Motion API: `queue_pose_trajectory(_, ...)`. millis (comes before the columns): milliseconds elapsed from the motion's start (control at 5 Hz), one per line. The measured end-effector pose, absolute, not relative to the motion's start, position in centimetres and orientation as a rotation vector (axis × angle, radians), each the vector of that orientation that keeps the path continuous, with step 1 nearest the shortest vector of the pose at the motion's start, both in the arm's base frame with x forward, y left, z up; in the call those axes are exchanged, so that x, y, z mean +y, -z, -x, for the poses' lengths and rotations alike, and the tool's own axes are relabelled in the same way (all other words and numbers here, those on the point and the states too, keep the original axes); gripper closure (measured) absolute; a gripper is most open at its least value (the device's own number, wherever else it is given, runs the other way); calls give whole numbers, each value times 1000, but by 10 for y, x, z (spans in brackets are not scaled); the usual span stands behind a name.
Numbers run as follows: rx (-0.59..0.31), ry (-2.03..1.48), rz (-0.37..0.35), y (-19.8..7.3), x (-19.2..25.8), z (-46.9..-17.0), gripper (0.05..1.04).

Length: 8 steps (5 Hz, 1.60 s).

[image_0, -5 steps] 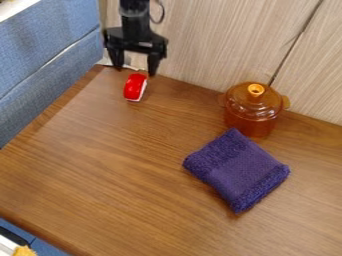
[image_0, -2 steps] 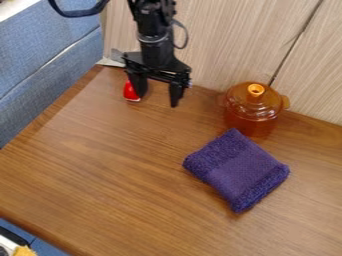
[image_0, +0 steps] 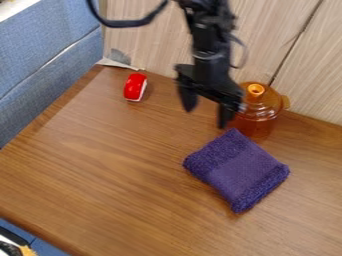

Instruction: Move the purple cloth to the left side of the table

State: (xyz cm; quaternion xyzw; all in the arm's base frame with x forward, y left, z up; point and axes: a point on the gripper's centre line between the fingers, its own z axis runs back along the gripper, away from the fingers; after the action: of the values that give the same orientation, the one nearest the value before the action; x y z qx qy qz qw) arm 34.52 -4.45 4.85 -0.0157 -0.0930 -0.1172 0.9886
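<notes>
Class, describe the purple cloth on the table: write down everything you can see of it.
The purple cloth looks like thick, fuzzy towelling, folded into a squarish pad. A smoother band crosses its middle between shaggier ends. It lies flat, set cornerwise, on the wooden table, right of the picture's centre and just in front of the amber pot.
</notes>
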Motion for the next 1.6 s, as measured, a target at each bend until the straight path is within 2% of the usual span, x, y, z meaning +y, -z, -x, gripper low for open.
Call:
queue_pose_trajectory(200, -182, 339, 41, -46, -78, -344, 83)
queue_pose_trajectory(600, -109, 433, -12, -25, -109, -340, 83)
queue_pose_trajectory(800, -73, 465, -45, -10, -110, -337, 83)
queue_pose_trajectory(1200, -44, 471, -56, 5, -106, -336, 83)
queue_pose_trajectory(1600, -43, 328, -44, 8, -61, -324, 83)
